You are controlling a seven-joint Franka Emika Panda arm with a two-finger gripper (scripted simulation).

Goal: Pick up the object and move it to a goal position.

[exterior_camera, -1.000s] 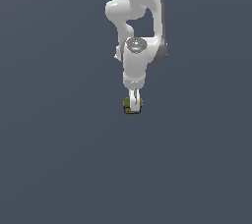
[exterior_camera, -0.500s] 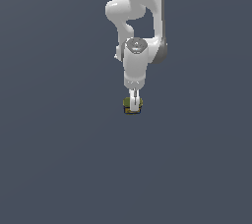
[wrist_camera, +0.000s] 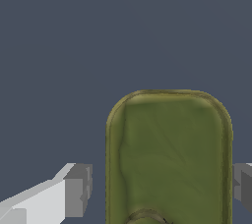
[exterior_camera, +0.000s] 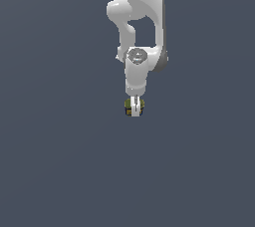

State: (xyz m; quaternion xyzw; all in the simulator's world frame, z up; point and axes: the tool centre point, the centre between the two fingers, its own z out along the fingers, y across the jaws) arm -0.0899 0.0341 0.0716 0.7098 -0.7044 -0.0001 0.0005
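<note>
Slight shift since earlier frames — arm a little lower, object (exterior_camera: pixel 134 107) same spot on bench (exterior_camera: pixel 60 161). Olive top between fingers (wrist_camera: pixel 74 188) of pincer (exterior_camera: pixel 134 112); gaps each side, so spread, not clamping. Approach done; grasp, lift, carry to goal left. Plain grey-blue bench, no goal marker seen — no room beyond.

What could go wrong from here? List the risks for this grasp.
1. In the wrist view, gaps show between the small olive-green-topped can and both grey pads of the white end effector; lifting before closing would leave it behind.
2. The gap looks wider on one side, so closing may shove the can sideways.
3. The exterior view hides most of the can, so grip depth is unclear.
</note>
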